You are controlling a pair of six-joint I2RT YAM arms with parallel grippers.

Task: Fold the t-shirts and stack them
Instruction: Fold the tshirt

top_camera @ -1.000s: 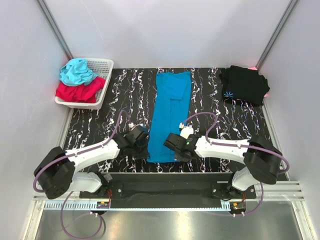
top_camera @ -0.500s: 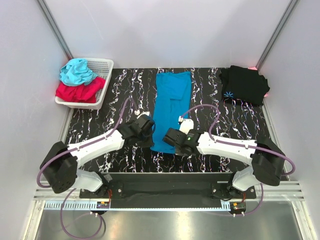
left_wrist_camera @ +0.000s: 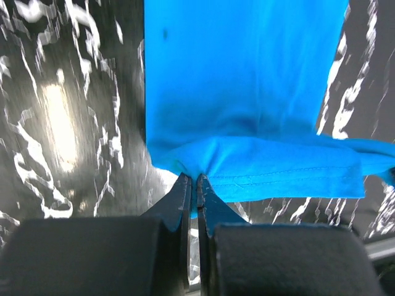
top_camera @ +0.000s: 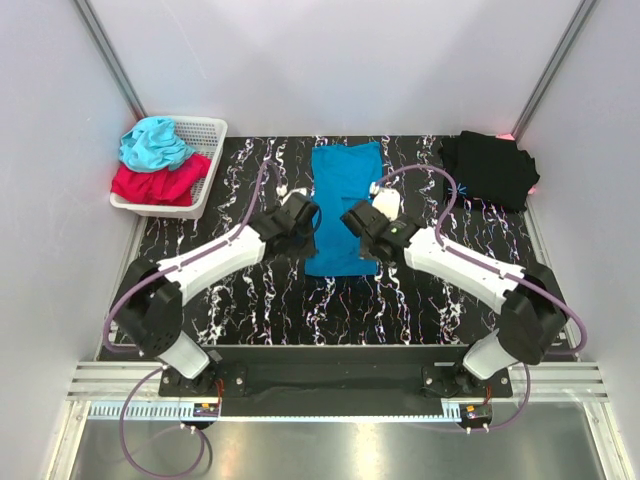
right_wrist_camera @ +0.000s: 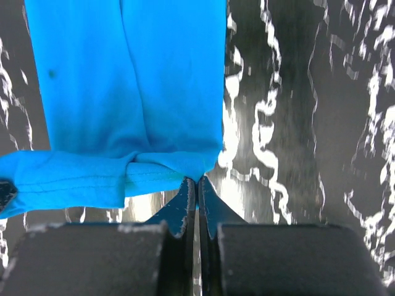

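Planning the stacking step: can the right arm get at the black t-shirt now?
Probably not yet: the right gripper is shut on a corner of the blue t-shirt. The table between it and the black t-shirt looks bare, so after letting go the way seems free.

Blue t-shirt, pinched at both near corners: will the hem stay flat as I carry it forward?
Probably floppy: the blue t-shirt bunches at the left gripper and right gripper, and the lifted hem drapes over the flat part. Likely light, since two thin fingertip pinches carry it. The flat part may wrinkle if dragged.
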